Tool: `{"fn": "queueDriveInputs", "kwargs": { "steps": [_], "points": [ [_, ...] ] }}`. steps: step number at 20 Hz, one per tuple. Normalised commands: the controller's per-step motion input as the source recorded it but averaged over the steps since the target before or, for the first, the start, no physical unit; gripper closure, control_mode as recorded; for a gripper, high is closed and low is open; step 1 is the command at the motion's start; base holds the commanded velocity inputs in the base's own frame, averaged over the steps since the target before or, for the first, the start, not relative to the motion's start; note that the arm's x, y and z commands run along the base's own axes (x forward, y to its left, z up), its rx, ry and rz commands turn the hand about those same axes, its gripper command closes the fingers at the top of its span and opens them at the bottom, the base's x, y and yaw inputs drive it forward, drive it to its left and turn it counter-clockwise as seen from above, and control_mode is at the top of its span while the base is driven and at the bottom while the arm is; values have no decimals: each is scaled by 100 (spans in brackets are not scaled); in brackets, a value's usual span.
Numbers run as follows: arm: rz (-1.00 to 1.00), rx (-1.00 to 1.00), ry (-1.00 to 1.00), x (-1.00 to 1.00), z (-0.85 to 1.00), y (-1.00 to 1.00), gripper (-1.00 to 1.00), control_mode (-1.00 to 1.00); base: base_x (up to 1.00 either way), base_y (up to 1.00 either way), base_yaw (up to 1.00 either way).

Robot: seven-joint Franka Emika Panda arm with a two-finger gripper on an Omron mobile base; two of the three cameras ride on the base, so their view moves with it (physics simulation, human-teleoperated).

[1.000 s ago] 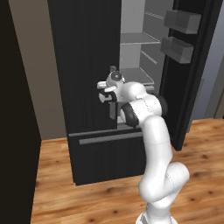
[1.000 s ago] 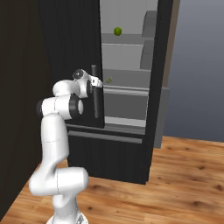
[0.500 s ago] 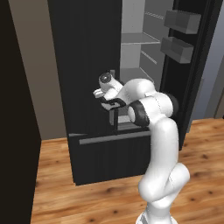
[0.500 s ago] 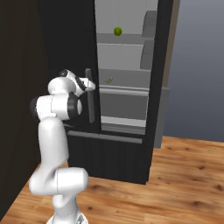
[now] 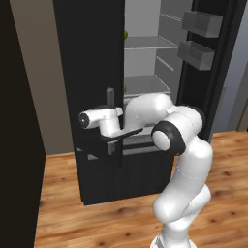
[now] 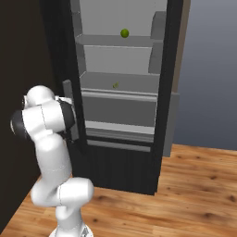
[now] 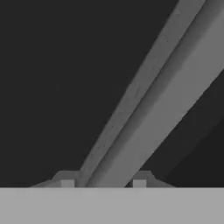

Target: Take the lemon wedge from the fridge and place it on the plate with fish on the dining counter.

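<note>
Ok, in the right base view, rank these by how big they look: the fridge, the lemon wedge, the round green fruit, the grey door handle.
1. The fridge, by far the largest.
2. The grey door handle, partly hidden by the arm.
3. The round green fruit.
4. The lemon wedge, a tiny sliver; it sits a shelf lower.

1. Light is flat and even, as in a render, with no single source to be seen.
2. The fridge (image 6: 121, 92) interior is the brightest zone after the white arm in both base views, a pale grey against black doors that swallow all detail.
3. A large dark mass fills the left edge of each base view, almost featureless.
4. The arm (image 5: 181, 160) shows soft shading and faint highlights on its white shells, no hard glare.
5. The floor (image 6: 185, 194) carries only weak, diffuse shadow under the fridge.
6. Edges look slightly soft and jagged at low resolution.
7. The hand view is dim and blurred: a grey handle (image 7: 153, 109) crosses near-black.
</note>
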Motion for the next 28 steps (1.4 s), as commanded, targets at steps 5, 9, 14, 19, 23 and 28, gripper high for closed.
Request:
{"fn": "queueDriveInputs", "kwargs": {
  "steps": [5,9,14,19,23,28],
  "points": [
    [-7,-12,-28,-53,100,63,100,-100,0,0,0],
    [-3,-2,3,-1,49,20,100,-100,0,0,0],
    [-1,0,0,-20,40,25,-100,-100,0,0,0],
    [-4,1,0,-75,100,65,-100,-100,0,0,0],
    [-5,2,0,-97,100,40,-100,-100,0,0,0],
    [-3,22,1,-100,100,-49,-100,-100,0,0,0]
  ]
}}
